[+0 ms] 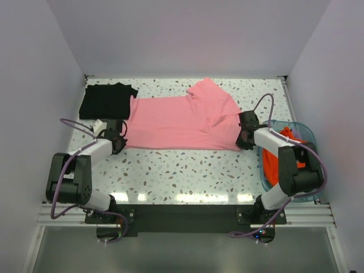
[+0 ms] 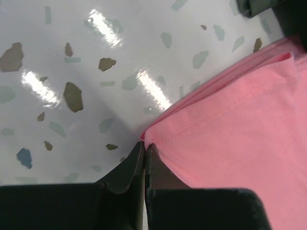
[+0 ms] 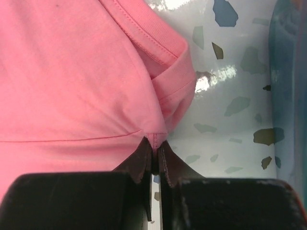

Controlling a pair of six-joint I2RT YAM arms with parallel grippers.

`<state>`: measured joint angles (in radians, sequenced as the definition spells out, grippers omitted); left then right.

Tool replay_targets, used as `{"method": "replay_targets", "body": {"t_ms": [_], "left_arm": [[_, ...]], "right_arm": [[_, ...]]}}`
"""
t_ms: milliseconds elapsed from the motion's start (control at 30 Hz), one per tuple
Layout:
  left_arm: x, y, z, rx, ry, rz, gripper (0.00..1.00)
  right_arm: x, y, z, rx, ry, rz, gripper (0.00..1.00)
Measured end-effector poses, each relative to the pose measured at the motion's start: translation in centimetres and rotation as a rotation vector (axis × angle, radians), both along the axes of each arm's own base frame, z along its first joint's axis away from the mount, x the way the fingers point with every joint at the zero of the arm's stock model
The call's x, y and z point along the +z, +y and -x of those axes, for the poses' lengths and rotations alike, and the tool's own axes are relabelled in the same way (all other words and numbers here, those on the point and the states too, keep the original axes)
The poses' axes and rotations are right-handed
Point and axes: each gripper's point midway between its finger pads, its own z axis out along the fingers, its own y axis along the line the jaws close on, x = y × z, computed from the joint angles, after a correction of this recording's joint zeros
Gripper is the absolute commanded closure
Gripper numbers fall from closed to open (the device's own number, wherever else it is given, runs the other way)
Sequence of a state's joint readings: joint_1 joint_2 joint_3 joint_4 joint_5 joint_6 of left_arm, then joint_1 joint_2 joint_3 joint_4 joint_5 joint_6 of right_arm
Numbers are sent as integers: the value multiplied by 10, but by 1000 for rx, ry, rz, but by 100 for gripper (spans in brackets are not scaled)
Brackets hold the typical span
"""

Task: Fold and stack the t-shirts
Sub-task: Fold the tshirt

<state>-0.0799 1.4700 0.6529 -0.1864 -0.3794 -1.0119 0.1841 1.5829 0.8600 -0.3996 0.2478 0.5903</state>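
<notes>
pink t-shirt (image 1: pixel 182 122) lies spread flat across the middle of the speckled table (image 1: pixel 170 170), hem to the left, collar to the right, one sleeve pointing to the far side.

left gripper (image 1: pixel 118 142) is clenched on the near hem corner. in the left wrist view the fingertips (image 2: pixel 136 160) are pressed together with the corner of the pink cloth (image 2: pixel 230 143) pinched between them, at least two layers showing at the edge.

right gripper (image 1: pixel 245 136) is clenched on the shirt's right edge. in the right wrist view the fingertips (image 3: pixel 165 158) nip a small fold of pink cloth (image 3: pixel 72 76) at a seam, just below the ribbed collar band.

black t-shirt (image 1: pixel 107 100) sits folded at the far left corner. the pink hem's far corner touches it; cannot tell whether it overlaps.

orange-red shirts (image 1: pixel 273 162) are bunched in the teal tub (image 1: pixel 307 133) at the right, largely hidden behind the right arm, so how many cannot be told.

stitching on hem and collar is sharp in the wrist views. the cloth under both gripper bodies is hidden.
</notes>
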Motion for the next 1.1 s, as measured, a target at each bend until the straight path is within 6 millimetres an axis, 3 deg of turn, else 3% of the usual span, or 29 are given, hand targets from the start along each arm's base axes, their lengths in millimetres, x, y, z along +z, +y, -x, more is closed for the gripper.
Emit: {"method": "replay_targets", "body": {"t_ms": [133,333,400,633,733,767,800,867,967,1100], "left_arm": [[4,4,18,25,46,-9,100],[27,11,41,78,33,-13,100],[36,13,52,100,14,-11,100],[49,19,103,165,-42,12,100],[55,20,118,178,-68,22,89],[57,20,121,180,-76,26,79],[59,19,122,180,-84,31,62],[61,19,126,176,-86,33,50],[68,20,128,163,-66,19,38],[102,24,113,124,-113,-31,39]], "right_arm": [[17,0,8,4,-11,-10,100],[68,2,20,10,-135,-55,100],[79,2,31,10,-165,-75,100],[87,7,88,12,-168,-167,100],[96,9,107,10,-188,-205,86],[99,10,112,12,-193,-214,69],[103,11,116,7,-204,-229,59],[107,10,124,4,-215,-237,31],[113,7,132,3,-223,-231,22],[126,10,120,32,-239,-225,22]]}}
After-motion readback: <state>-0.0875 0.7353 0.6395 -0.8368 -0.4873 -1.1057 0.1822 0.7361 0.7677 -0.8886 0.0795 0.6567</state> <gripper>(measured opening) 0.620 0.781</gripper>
